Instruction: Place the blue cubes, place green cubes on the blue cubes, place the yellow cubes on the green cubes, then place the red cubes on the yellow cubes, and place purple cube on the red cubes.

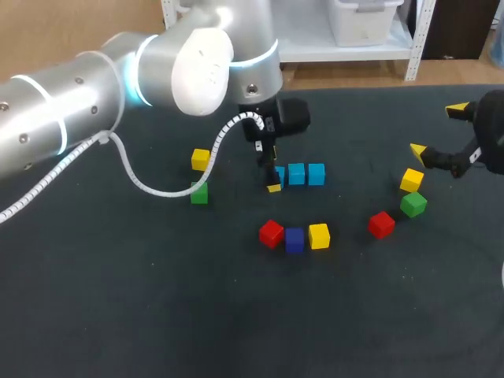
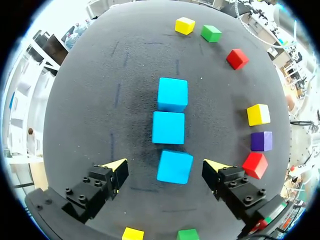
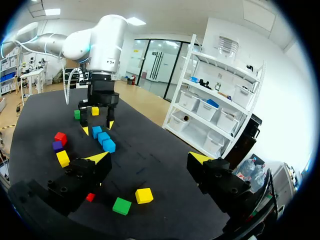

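Near the frame's centre, my left gripper (image 2: 167,165) straddles the end light-blue cube (image 2: 175,168), spread wide, not touching it; my right gripper (image 1: 437,130) gapes at the right edge.

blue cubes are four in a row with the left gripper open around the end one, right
Not four: the left wrist view shows three blue cubes in a row. The left gripper is open around the end cube.

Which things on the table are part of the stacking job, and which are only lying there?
For the job: blue cubes, green cubes, yellow cubes, red cubes, purple cube.
Just there: table, white cable.
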